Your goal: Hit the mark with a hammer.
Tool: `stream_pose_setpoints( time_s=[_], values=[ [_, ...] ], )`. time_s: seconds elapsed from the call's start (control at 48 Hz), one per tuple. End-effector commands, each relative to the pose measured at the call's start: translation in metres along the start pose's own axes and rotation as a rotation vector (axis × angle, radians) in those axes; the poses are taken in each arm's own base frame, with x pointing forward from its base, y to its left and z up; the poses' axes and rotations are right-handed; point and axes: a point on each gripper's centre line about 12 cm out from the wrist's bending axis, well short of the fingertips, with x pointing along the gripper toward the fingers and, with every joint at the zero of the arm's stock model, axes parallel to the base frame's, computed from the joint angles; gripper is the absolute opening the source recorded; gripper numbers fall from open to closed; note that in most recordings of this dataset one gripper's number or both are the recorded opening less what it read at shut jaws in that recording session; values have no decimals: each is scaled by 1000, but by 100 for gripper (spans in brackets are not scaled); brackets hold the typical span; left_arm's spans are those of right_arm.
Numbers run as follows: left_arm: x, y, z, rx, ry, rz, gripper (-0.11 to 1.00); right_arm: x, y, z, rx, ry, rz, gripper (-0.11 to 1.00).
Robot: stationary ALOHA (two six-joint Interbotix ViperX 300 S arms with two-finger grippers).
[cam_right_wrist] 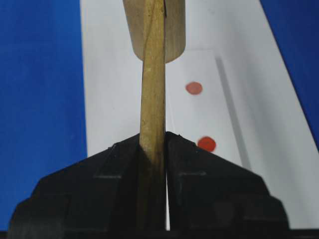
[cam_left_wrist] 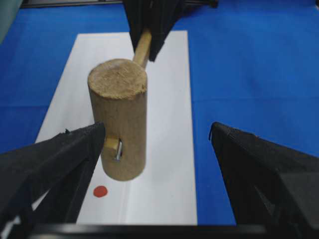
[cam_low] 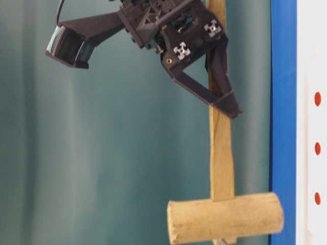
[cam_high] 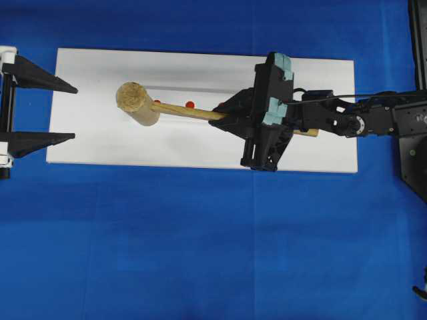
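Hammer: a light wooden mallet with a thick cylindrical head of pale, coarse-grained wood and a long, slim, square-edged handle of a slightly darker yellow tone. A small metal pin shows at the stub of the handle where it passes through the head. The mallet is held above a flat white rectangular board that lies on the blue-covered desk; in the table-level view the head is clear of the board. The right black tool is clamped on the handle, its two fingers pressed against opposite faces of the wood, with the head pointing toward the left arm. The left black tool stands at the board's left end with its fingers spread wide and nothing between them in the overhead view; the mallet head is near it but apart.

Small round red marks sit in a row on the board. In the overhead view the handle and the right tool cover part of this row, so its full count cannot be read there. The table-level view cuts off the handle's top end and the lower edge of the head. The right wrist view shows only part of the head, its upper portion lying beyond the frame.
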Motion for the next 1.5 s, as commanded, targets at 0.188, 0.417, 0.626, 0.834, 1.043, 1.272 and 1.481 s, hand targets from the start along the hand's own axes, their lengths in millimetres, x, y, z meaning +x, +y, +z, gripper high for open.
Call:
stream_pose_setpoints(
  time_s=[0.188,0.417,0.626,0.834,1.043,1.272,1.481],
  values=[
    [6,0,1,-2,-6,3,85,-2,3,17,2,-45,9,3],
    [27,3,-1,-4,-36,20,85,-3,3,17,1,-47,6,3],
    [52,16,-5,-15,-22,68,88,-3,4,17,1,-47,10,3],
    [85,20,-4,-16,19,74,93,-3,4,18,-1,-49,11,3],
    [108,17,-4,-13,54,55,93,-3,5,17,-5,-47,12,3],
    [109,17,-5,-14,64,54,93,-5,4,18,-9,-53,11,3],
    [111,17,-6,-13,79,54,78,-5,5,20,-12,-56,15,3]
  ],
)
